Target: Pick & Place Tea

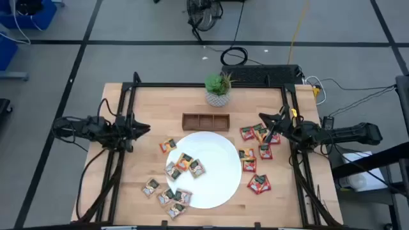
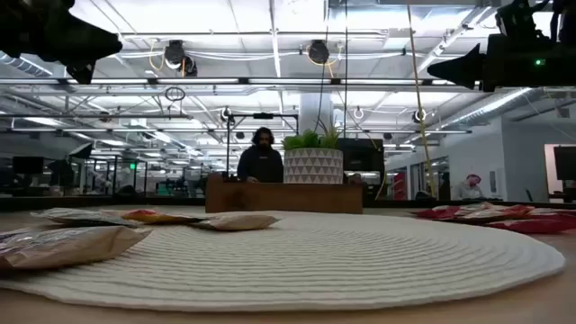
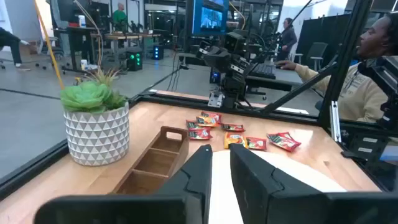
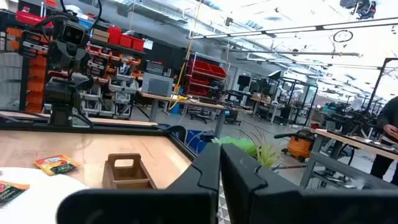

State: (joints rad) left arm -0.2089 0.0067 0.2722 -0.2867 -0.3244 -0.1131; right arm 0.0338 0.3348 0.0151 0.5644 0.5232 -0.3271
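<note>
- Bright, even light comes from ceiling strip lights (image 2: 270,81) overhead.
- Shadows on the table (image 1: 153,96) stay soft and faint.
- Glare whitens the ceiling in the low view.
- The near plate (image 2: 297,261) rim and near sachets (image 2: 63,245) look blurred there.

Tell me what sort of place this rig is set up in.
Most likely an open robotics lab or workshop. Beyond the wooden table stand workbenches with monitors, red parts bins on shelving, exposed ceiling ducts and strip lights, and people at desks.
</note>
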